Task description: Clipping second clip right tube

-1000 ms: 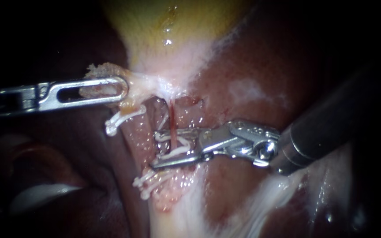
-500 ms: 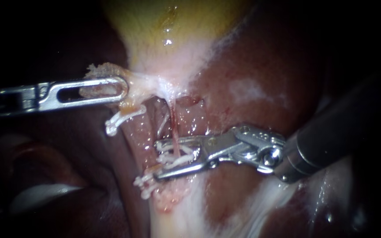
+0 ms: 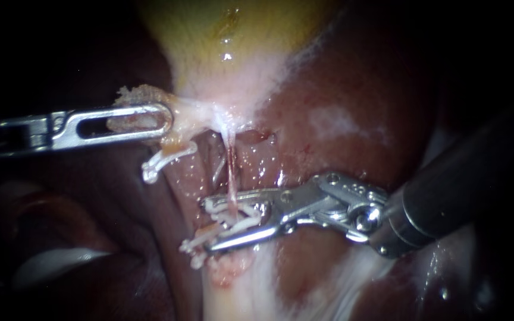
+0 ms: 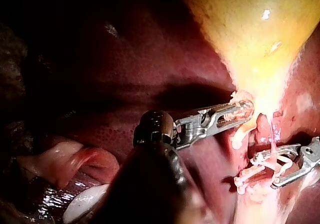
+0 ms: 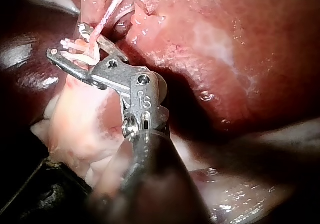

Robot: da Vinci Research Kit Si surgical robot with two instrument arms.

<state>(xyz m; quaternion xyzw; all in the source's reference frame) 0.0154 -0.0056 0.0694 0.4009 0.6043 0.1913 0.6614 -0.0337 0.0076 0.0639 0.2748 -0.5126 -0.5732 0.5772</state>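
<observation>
The thin tube [image 3: 231,171] runs down from the gallbladder [image 3: 227,41] and passes between the jaws of the right instrument [image 3: 206,224], where a clip [image 3: 218,206] sits across it, touched by both jaws. A second clip [image 3: 190,245] lies just under the jaw tips. A third clip [image 3: 162,159] lies farther off, just below the left instrument [image 3: 162,122], whose jaws hold the gallbladder's lower edge. The liver [image 3: 340,107] lies behind both instruments.
</observation>
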